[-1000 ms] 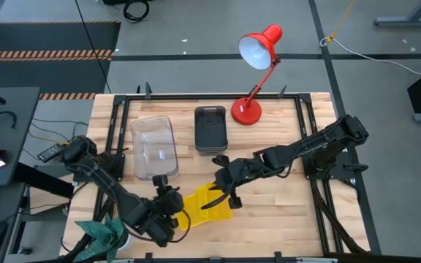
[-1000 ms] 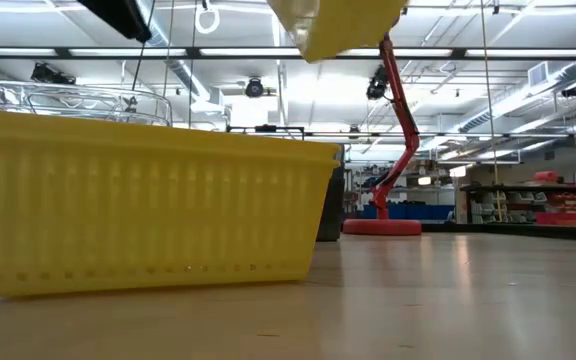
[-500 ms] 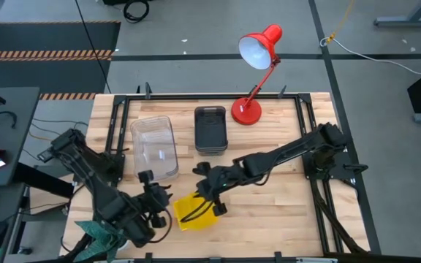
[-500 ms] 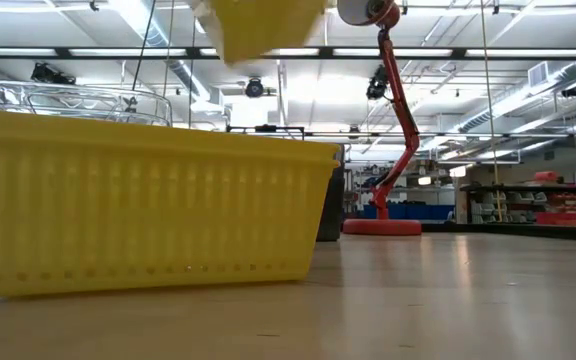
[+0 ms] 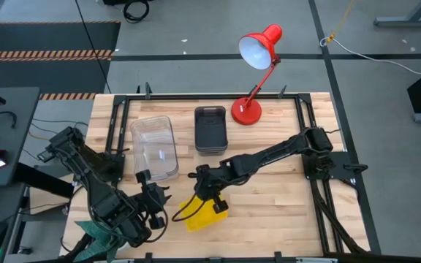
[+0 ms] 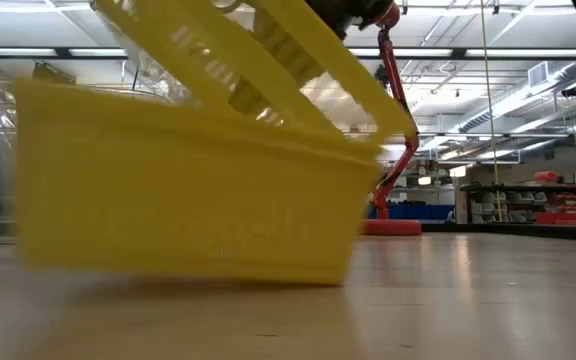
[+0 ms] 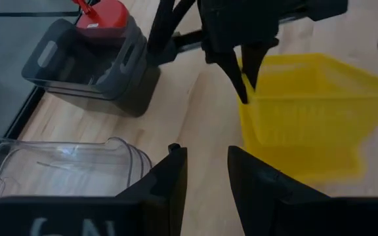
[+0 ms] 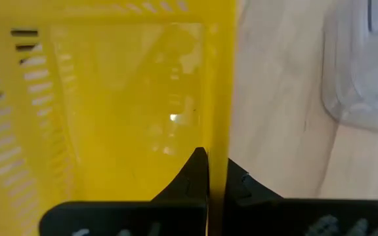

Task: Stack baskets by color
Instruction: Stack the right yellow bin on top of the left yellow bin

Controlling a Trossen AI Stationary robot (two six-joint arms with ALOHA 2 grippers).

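Two yellow baskets are at the table's near middle. One basket (image 6: pixel 188 210) stands on the wood. The other (image 6: pixel 268 60) hangs tilted over it, with my right gripper (image 5: pixel 209 194) shut on it. My left gripper (image 5: pixel 152 199) hovers just left of them, its fingers (image 7: pixel 176 172) open with nothing between them. Clear baskets (image 5: pixel 156 148) and dark grey baskets (image 5: pixel 210 130) stand farther back on their bottoms. My right gripper pinches one side wall of the upper yellow basket at its rim (image 8: pixel 218 131), with one finger inside the basket and one outside. It comes slanting down from the table's right. The basket hangs tilted, its low end dipping into the yellow basket below (image 7: pixel 307 141).
A red desk lamp (image 5: pixel 256 69) stands on its round base (image 5: pixel 245 112) at the table's far edge, beside the grey baskets. Bare wood (image 5: pixel 269 208) lies to the right of the yellow baskets. A dark frame (image 5: pixel 307 124) runs along the table's sides.
My right gripper has carried the yellow basket toward the table's left and down, tipping it into the standing yellow basket, which has shifted. My left gripper has drawn back toward the table's left and risen.
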